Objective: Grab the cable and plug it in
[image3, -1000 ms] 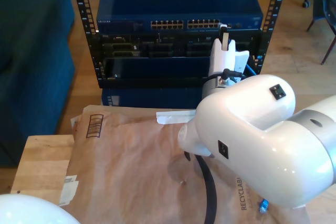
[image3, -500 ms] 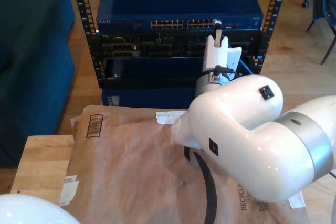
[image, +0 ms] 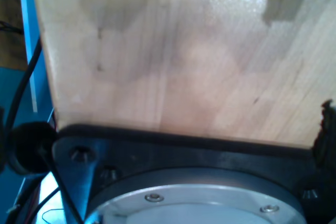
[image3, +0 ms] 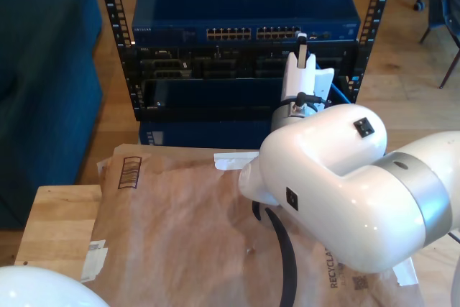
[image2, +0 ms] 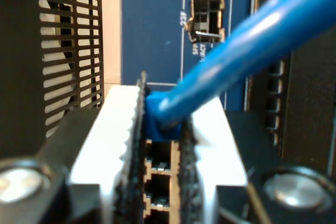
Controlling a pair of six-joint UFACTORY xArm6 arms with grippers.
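The cable [image2: 247, 40] is a bright-blue cord, and its plug [image2: 160, 121] is pinched between the white fingers of my second gripper [image2: 163, 98], which is shut on it. The plug sits just in front of a row of ports [image2: 157, 166] on the blue network switch [image3: 244, 5]. In the exterior view my second gripper [image3: 302, 42] points at the right end of the switch's port row [image3: 277, 33], and a stretch of the blue cable [image3: 339, 93] trails beside the wrist. The first wrist view looks at a wooden tabletop [image: 173, 51] and a black arm base [image: 173, 150].
The switch sits in a black rack [image3: 115, 41] with darker units below it. Brown paper [image3: 180, 228] covers the wooden table [image3: 57, 221]. A black curved mark on the paper runs under the white arm. A blue sofa [image3: 43, 70] fills the exterior view's left, with chair legs [image3: 445, 41] at its right.
My second gripper has shifted toward the exterior view's left and closer to the switch's port row, still holding the cable plug. The arm's large joint swung left with it.
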